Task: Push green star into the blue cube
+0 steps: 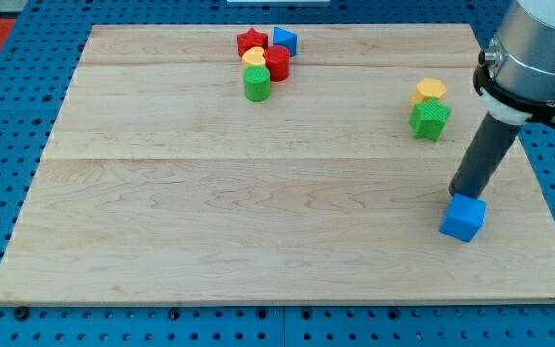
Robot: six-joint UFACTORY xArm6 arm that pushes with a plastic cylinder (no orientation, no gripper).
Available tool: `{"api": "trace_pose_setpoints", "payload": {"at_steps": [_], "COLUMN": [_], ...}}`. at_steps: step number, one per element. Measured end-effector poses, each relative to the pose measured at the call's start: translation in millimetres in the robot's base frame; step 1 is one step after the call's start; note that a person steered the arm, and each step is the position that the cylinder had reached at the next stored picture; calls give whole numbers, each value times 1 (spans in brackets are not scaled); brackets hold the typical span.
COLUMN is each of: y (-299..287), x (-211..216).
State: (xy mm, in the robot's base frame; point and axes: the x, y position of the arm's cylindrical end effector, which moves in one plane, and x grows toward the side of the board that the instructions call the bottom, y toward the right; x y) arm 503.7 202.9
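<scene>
**Ana:** Down at the view's right side of the counter (258, 231), my tip (462, 195) sits right at the upper edge of the blue cube (463, 218), touching it or all but touching; the rod slants up from there to the grey arm housing (538, 48) at the view's top right.

**Ben:** And the tool, is it clamped on anything?

**Ana:** It's a plain dark rod, no jaws to open or close, so it grips nothing. It only meets the cube from above in the view.

**Ben:** Where's the green star?

**Ana:** The green star (430, 119) lies up and a little left of the cube, well apart from it, and clear of the rod. A yellow block (430, 91), six-sided in shape, touches its top edge.

**Ben:** The far cluster?

**Ana:** Near the view's top centre, bunched together: a red star (251, 41), a second blue block (284, 40), a yellow heart (254, 58), a red cylinder (277, 64) and a green cylinder (256, 85) at the bottom of the bunch.
</scene>
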Motion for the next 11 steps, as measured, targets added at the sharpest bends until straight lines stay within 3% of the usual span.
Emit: {"api": "trace_pose_setpoints", "payload": {"at_steps": [3, 6, 8, 9, 11], "y": [0, 54, 18, 18, 12], "x": [11, -138, -222, -221, -161]}}
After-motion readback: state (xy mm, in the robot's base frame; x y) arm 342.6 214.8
